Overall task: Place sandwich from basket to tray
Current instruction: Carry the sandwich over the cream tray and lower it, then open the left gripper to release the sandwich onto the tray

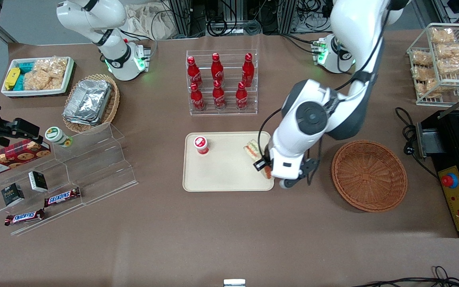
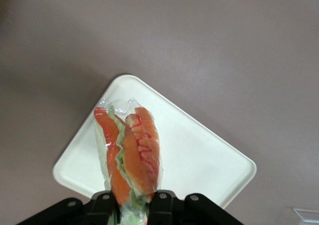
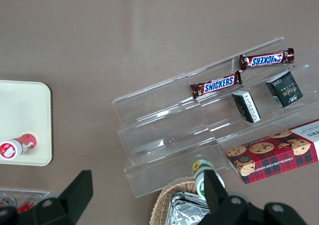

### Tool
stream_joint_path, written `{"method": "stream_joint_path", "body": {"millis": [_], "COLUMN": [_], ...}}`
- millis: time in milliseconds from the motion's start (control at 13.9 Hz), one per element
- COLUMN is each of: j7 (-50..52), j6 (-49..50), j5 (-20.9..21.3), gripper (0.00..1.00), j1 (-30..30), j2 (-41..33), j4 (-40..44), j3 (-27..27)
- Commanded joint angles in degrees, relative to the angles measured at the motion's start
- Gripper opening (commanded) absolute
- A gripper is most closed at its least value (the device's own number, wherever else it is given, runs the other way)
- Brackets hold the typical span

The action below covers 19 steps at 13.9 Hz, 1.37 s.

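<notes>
— Clamped on the sandwich (image 2: 130, 153), were the jaws?

— Yes. The gripper (image 2: 132, 205) pinched the wrapped wedge at one end, a black finger (image 2: 162, 201) on each side of the bread, so the sandwich was held, not resting on anything.

— And the big things first — where did they lie?

— The table (image 1: 229, 235) carried the tray (image 1: 225, 175) near its middle, with the basket (image 1: 369, 175) beside it toward the working arm's end. The basket had nothing in it. A small red-capped cup (image 1: 201, 144) lay on the tray, well apart from the sandwich.

— So where did the sandwich hang?

— Above the tray's edge nearest the basket. From the wrist camera its long axis ran straight out from the fingers, cut edge of red and green filling facing the lens, the tray's bare surface beneath it.

— What did the next move turn on?

— My judgement: lowering onto that bare patch before letting go — the sandwich sat close to the rim.
</notes>
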<state>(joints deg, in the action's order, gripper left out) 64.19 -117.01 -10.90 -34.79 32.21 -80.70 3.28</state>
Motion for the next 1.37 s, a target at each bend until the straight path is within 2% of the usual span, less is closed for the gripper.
{"method": "stream_joint_path", "body": {"millis": [0, 216, 360, 505, 649, 721, 793, 865, 937, 1009, 1153, 1297], "j7": [1.9, 1.9, 1.9, 1.8, 1.9, 1.9, 1.9, 2.0, 2.1, 2.4, 5.1, 6.0], "j6": [-2.0, -7.0, -10.9, -13.1, -13.3, -13.8, -13.8, -13.8, -13.7, -13.6, -13.5, -12.2], "j5": [3.1, 7.7, 9.3, 10.0, 10.0, 10.0, 9.9, 9.8, 9.8, 9.6, 9.8, 9.8], "gripper": [0.18, 0.18, 0.18, 0.18, 0.23, 0.31, 0.59, 0.80, 0.95, 1.00, 1.00, 1.00], "j1": [-2.3, -4.4, -5.5, -6.2, -6.6, -6.6, -6.5, -6.4, -6.4, -6.4, -6.3, -5.9], "j2": [3.6, 5.1, 5.2, 5.4, 6.4, 6.3, 6.2, 6.1, 5.8, 5.5, 3.7, -1.2], "j4": [0.7, -3.3, -7.0, -9.2, -9.3, -9.3, -9.3, -9.1, -9.0, -9.0, -8.9, -8.9], "j3": [0.7, 0.7, 0.6, 0.6, 0.6, 0.6, 0.6, 0.6, 0.6, 0.7, 0.9, 1.9]}}
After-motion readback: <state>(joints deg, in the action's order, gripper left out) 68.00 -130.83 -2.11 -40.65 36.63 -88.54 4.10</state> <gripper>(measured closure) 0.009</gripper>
